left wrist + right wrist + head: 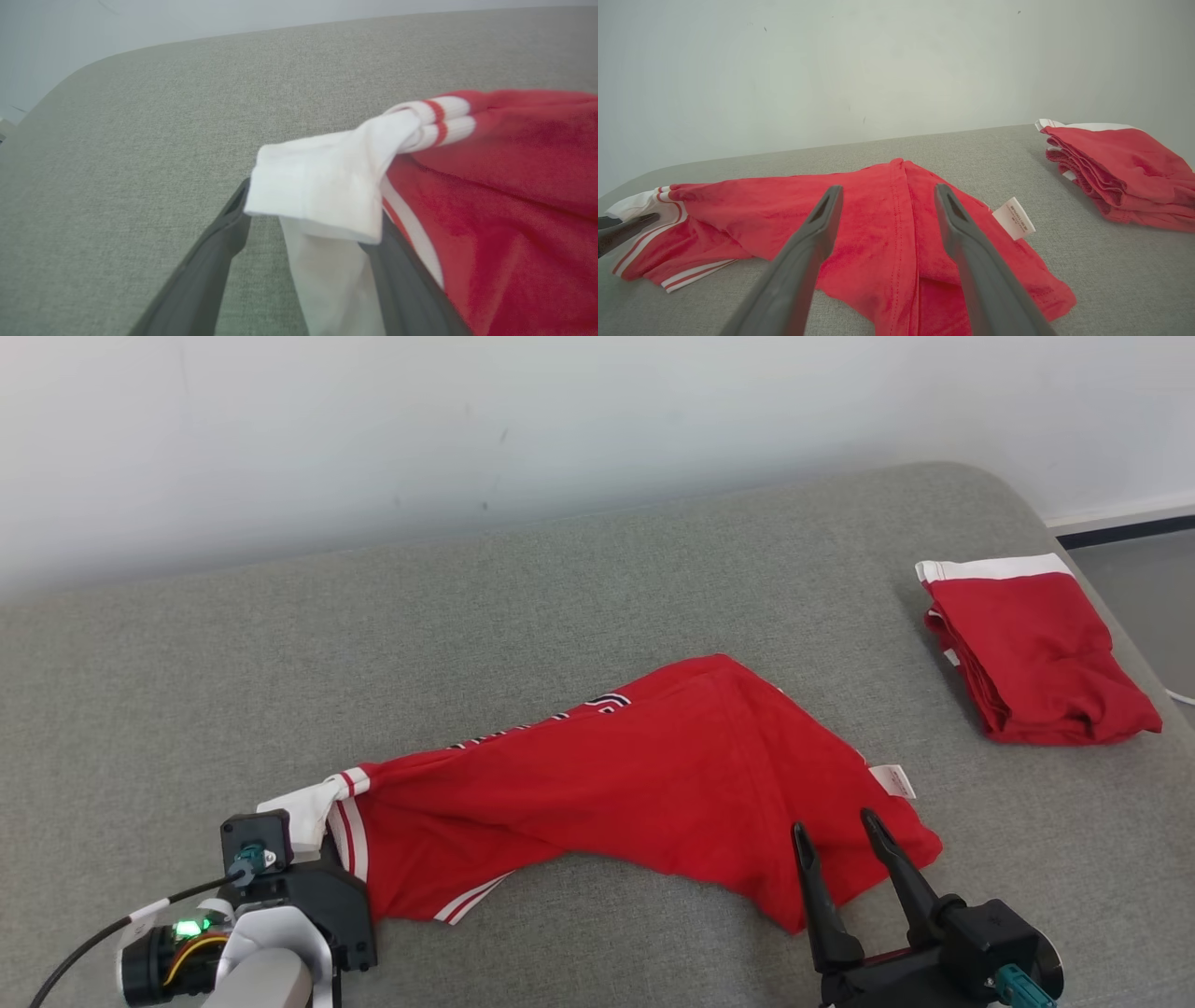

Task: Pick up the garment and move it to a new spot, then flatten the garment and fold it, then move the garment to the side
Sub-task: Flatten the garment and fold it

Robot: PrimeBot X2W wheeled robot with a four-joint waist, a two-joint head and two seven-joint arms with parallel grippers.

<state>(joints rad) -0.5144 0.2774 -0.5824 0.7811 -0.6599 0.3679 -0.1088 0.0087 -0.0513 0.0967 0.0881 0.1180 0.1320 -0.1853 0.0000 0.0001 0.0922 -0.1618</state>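
Two wide-open grippers bracket the red jersey (635, 784), which lies bunched across the middle of the grey cushion (420, 644). The left gripper (308, 212) has the white sleeve cuff (327, 186) draped over its spread fingers, and the right gripper (834, 826) hovers over the near right hem. Flattening, folding and setting aside look undone. A folded red garment (1036, 653) takes up the far right.
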